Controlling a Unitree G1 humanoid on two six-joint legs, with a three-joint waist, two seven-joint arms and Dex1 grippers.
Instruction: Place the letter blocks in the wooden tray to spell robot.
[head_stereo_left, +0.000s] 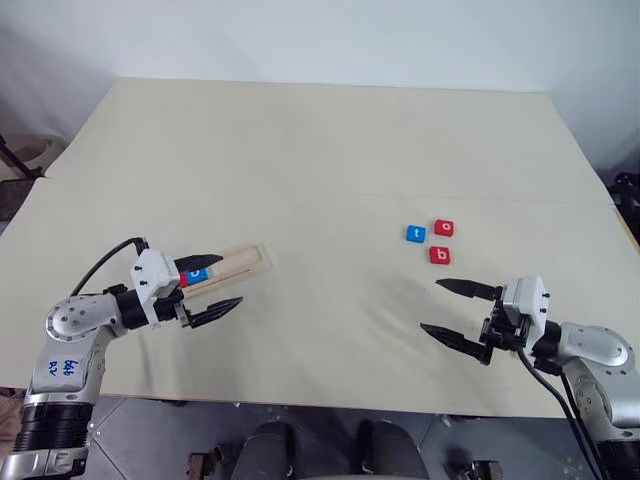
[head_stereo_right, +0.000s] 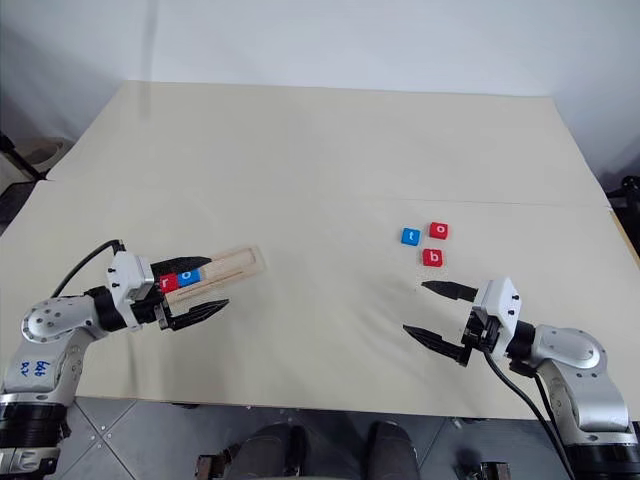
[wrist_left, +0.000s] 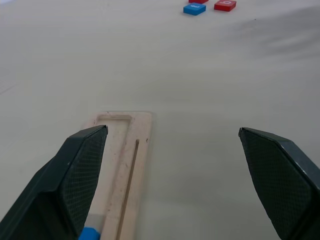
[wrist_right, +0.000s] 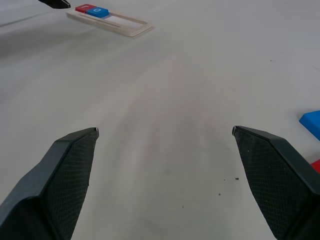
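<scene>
Tray (head_stereo_right: 215, 268) is lying on the table (head_stereo_left: 320, 150) at the robot's left, angled, with two blocks already sitting in its near end: red r (head_stereo_right: 168, 282) first, blue o (head_stereo_right: 190, 275) touching it, so the word is being built from that end and the far slots are standing bare. Left gripper (head_stereo_left: 212, 283) is hovering over that filled end, jaws spread wide and holding nothing; one finger is crossing above the tray, the other hanging just off its side, which reads as a hand with nothing more to do here for now. The three loose blocks are lying well apart from the tray at the right: blue t (head_stereo_left: 415, 234), red o (head_stereo_left: 444, 228) just beside it, red b (head_stereo_left: 439, 255) nearest the right gripper (head_stereo_left: 453, 310). That gripper is also standing wide and empty, pointing across the table with the cluster close ahead of its fingertips. By my judgement b is wanted next, and it is sitting handiest to the right hand; the risk is nudging t or o when closing, since the three are bunched tightly.
</scene>
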